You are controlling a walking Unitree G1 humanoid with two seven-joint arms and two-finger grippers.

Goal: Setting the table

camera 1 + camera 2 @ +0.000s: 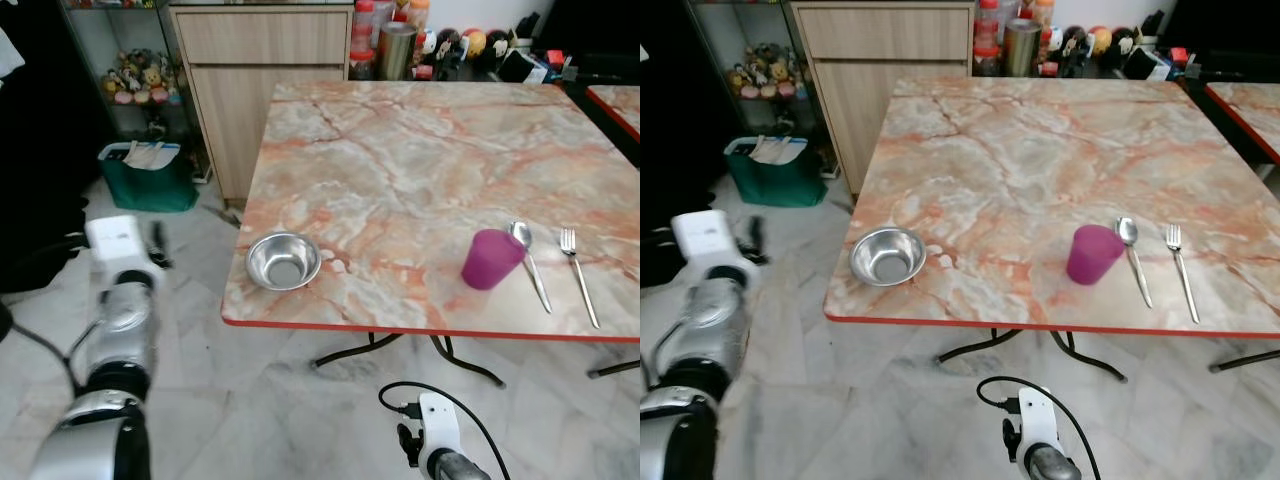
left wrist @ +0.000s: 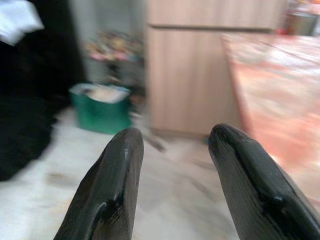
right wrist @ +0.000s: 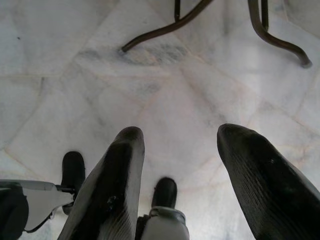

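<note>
Table (image 1: 400,160) holds one steel bowl (image 1: 283,260), one purple cup (image 1: 491,259), one spoon (image 1: 530,262), one fork (image 1: 578,274). Left gripper (image 2: 172,165) and right gripper (image 3: 180,165): fingers spread, empty.

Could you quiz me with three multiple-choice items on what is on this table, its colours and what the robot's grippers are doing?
1. Where is the steel bowl?
A. near the table's front left corner
B. beside the fork
C. on the floor

2. What colour is the cup?
A. green
B. purple
C. white

3. How is the left gripper?
A. shut on the spoon
B. shut on the cup
C. open, holding nothing

Answers:
1 A, the bowl sits by the red edge of the marble table, far from the fork.
2 B, it stands just left of the spoon.
3 C, a wide gap shows between its fingers, with floor behind.
</note>
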